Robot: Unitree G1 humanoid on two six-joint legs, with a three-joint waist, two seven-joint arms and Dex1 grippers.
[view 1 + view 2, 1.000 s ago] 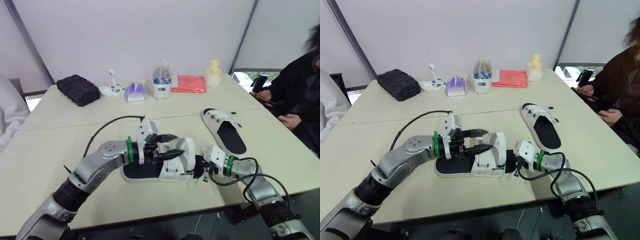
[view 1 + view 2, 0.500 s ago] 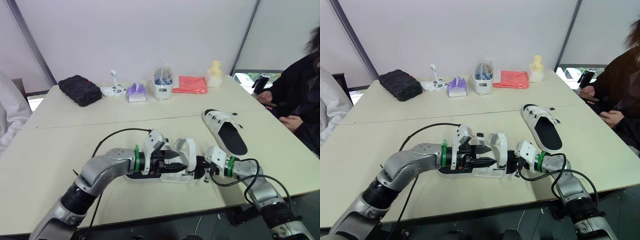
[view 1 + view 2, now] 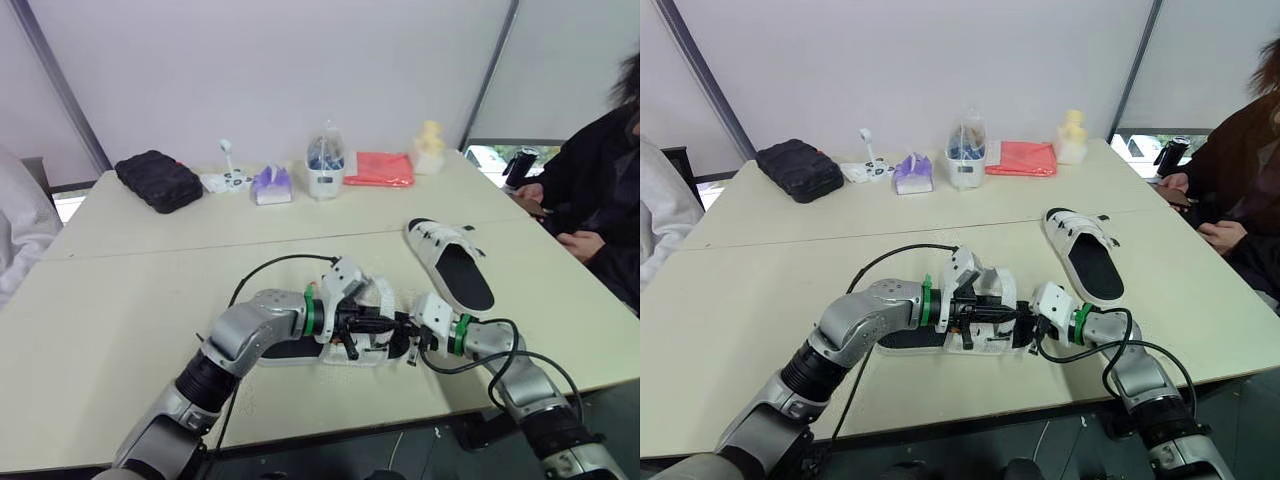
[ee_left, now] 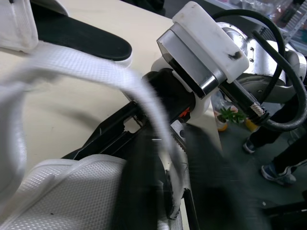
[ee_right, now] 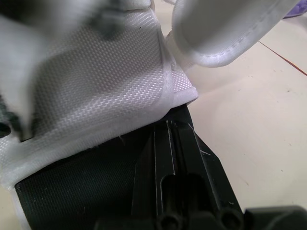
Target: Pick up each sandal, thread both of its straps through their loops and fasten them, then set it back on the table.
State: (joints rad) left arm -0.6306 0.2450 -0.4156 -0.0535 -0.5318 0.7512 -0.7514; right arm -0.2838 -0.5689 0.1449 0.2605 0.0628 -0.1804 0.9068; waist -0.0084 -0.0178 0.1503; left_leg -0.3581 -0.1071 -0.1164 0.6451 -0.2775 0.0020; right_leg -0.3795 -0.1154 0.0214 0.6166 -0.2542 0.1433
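At the desk front edge, the right end effector clamps the near sandal by its sole. The left end effector sits against a strap; grip state cannot be determined. Risk: a loose hold lets the strap slip short of its loop.

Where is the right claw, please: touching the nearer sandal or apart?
Touching: right wrist view shows the right claw meeting the nearer sandal under its white upper.

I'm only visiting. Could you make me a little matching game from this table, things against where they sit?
Things: 1 black case; 2 red cloth; 3 sandal with arched strap; 4 other sandal.
Places: A alone on the robot's right; B far edge, left end; C front, mid-table; D far edge, beside the yellow figure.
Pairs: 1-B; 2-D; 3-C; 4-A.
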